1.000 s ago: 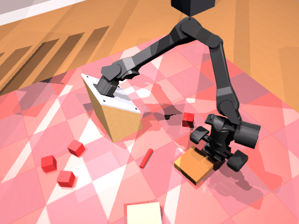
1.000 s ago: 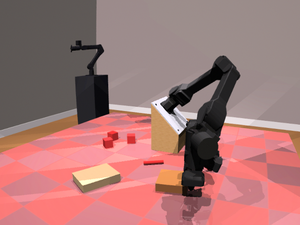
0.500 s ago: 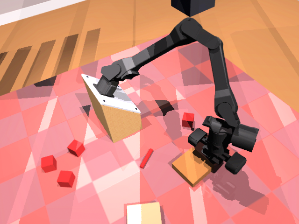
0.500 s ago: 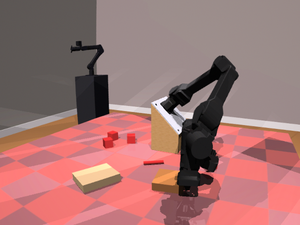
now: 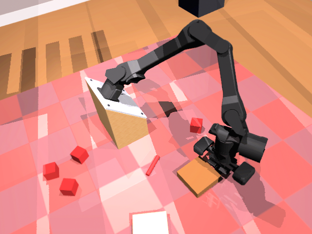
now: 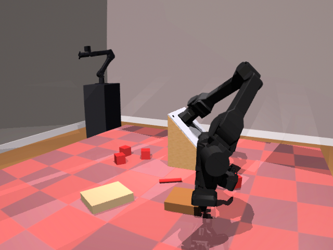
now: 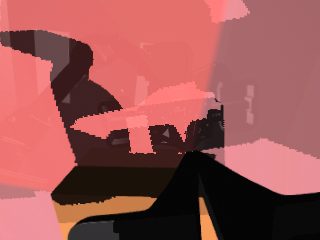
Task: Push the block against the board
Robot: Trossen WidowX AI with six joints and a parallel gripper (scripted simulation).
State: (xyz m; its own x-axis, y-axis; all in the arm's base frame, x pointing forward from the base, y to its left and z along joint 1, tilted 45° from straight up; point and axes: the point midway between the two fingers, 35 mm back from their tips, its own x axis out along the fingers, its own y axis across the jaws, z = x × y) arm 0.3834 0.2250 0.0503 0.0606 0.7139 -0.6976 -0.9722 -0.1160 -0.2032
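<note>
The square block, orange-brown, lies flat on the checkered surface. Its near part also shows at the bottom of the wrist view. The board, pale cream and rectangular, lies flat, cut off at the bottom edge of the top view. A wide gap separates it from the block. My gripper is shut and empty, pointing down. Its fingertips are low at the block's side facing away from the board. Whether they touch it is hidden.
A red rod lies beyond the block. One red cube is near my wrist; three others are farther off. My arm's sloped wooden stand is behind. Another arm stands on a dark pedestal.
</note>
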